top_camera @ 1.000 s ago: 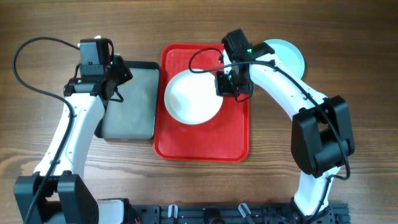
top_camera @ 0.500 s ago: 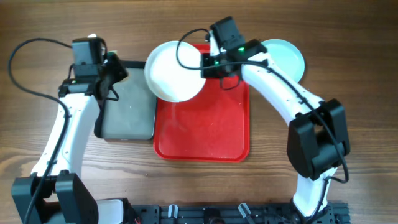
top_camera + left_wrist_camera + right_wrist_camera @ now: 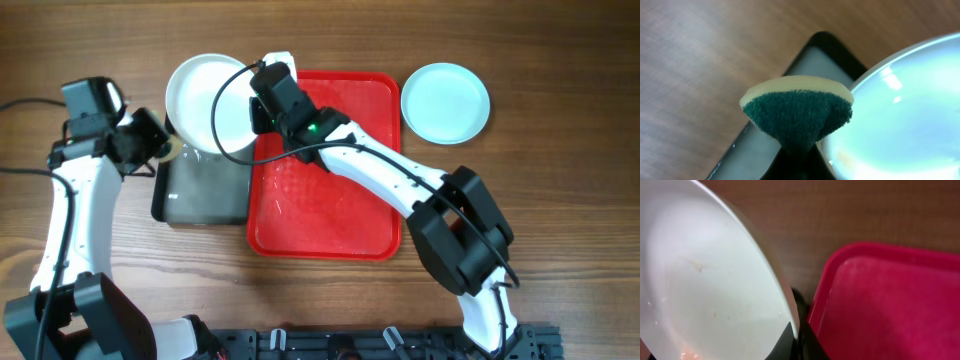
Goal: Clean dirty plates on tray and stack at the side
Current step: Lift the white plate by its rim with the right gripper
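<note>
My right gripper [image 3: 257,112] is shut on the right rim of the white plate [image 3: 208,104], holding it over the far end of the dark grey tray [image 3: 205,190], left of the red tray [image 3: 325,215]. In the right wrist view the white plate [image 3: 705,280] shows small brownish marks, and my right gripper [image 3: 797,341] pinches its edge beside the red tray [image 3: 890,300]. My left gripper [image 3: 799,152] is shut on a green and yellow sponge [image 3: 797,112], just left of the plate [image 3: 900,110]. A pale aqua plate [image 3: 445,102] lies on the table right of the red tray.
The grey tray [image 3: 767,145] lies under the sponge and the held plate. The red tray holds no plates. Bare wooden table [image 3: 560,200] surrounds both trays. My left gripper [image 3: 163,148] hovers at the grey tray's far left corner.
My right arm lifted the white plate off the red tray and carried it left, over the grey tray's far end. My left arm drew back to the left with the sponge.
</note>
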